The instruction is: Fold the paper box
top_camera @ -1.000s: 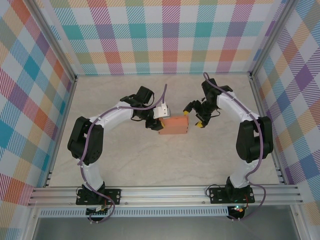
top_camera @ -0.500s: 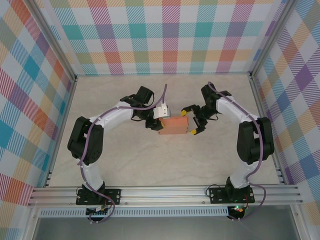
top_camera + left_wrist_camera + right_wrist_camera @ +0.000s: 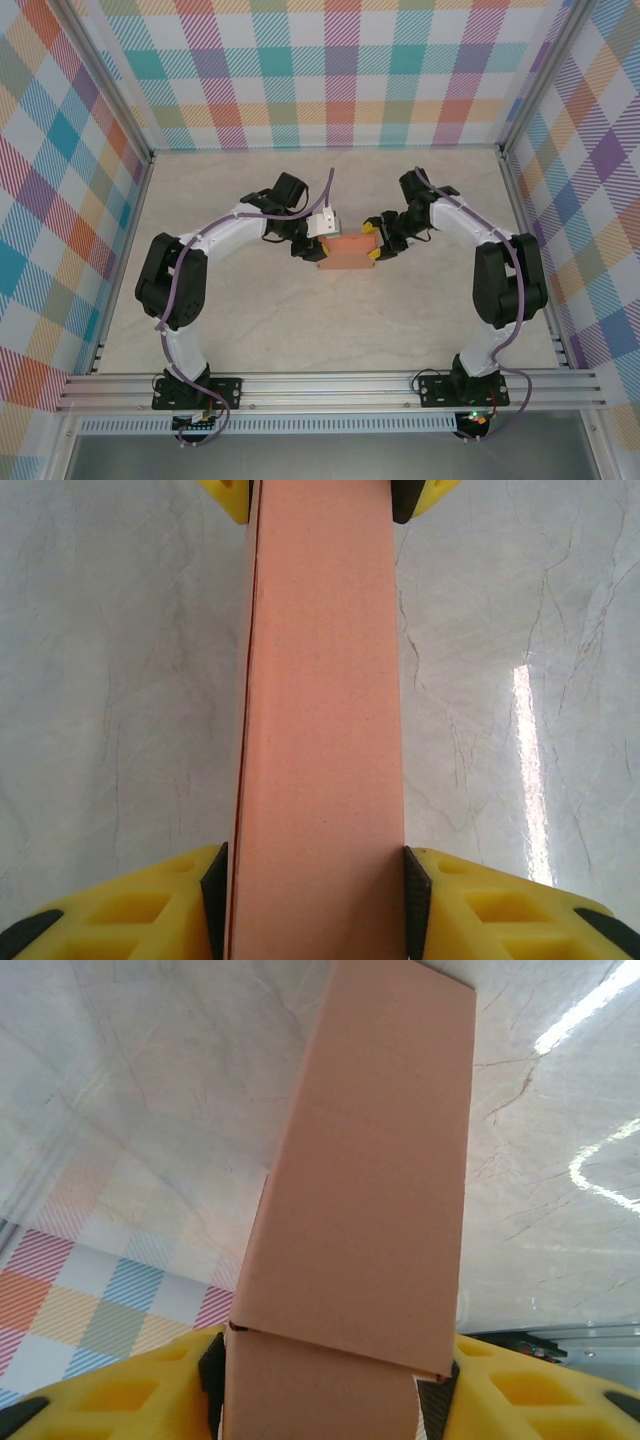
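We look down on a pale marble-patterned table inside checked pastel walls. Two white and black arms rise from the bottom edge and bend inward to meet just above the frame's centre.

From the left, the left arm curves right, and the left gripper sits at the left end of the paper box. The box is a small salmon-orange rectangle lying just above the centre of the frame, between the two grippers. At its right end is the right gripper, with the right arm behind it.

In the left wrist view, the box runs up the middle of the frame as a long flat strip. The left gripper's yellow fingers press against both its sides at the bottom, so this gripper is clamped on the box. A thin dark seam runs along the box's left edge. Yellow tips of the other gripper flank its far end at the top.

In the right wrist view, the box rises from bottom centre toward the upper right. The right gripper's yellow fingers sit against both sides of its near end, but we judge it is still closing on the box. A fold line crosses the box just above the fingers.

We judge the task is nearly done, since the card already stands as a closed, flat box. What looks left is pressing the ends and seam fully shut, then letting go.
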Controlling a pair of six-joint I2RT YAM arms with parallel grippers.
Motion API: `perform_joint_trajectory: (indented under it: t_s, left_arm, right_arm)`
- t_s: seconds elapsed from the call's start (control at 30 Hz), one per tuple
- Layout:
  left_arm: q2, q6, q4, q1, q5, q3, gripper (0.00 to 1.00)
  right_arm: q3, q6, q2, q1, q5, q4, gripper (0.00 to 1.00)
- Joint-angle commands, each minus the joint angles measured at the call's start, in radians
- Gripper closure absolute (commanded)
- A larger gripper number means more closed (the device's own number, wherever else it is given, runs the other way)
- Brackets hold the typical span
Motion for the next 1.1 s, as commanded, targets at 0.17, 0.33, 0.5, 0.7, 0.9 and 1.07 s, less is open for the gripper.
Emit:
perform_joint_trajectory:
  t_s: [0.17,0.33,0.5,0.7,0.9,1.07]
  left_arm:
    - [-0.061,-0.063,-0.020,0.028,0.051,-0.051,0.52]
    - [-0.057,-0.049,-0.036,0.034,0.031,-0.052,0.52]
    - [-0.035,-0.048,-0.033,0.032,0.037,-0.051,0.52]
    - [-0.039,-0.047,-0.014,0.032,0.028,-0.063,0.52]
    - [-0.069,-0.081,0.011,0.034,0.031,-0.072,0.50]
    - [-0.173,-0.227,0.121,0.034,0.016,-0.085,0.45]
  right_arm:
    - [0.003,0.089,0.042,0.011,0.055,-0.041,0.52]
    - [0.022,0.074,0.058,0.011,0.025,-0.046,0.25]
    - [0.017,0.071,0.065,0.011,0.033,-0.049,0.22]
    - [0.020,0.078,0.089,0.015,0.019,-0.041,0.35]
    - [0.018,0.103,0.092,0.016,0.034,-0.038,0.51]
    - [0.011,0.130,0.082,0.017,0.055,-0.044,0.55]
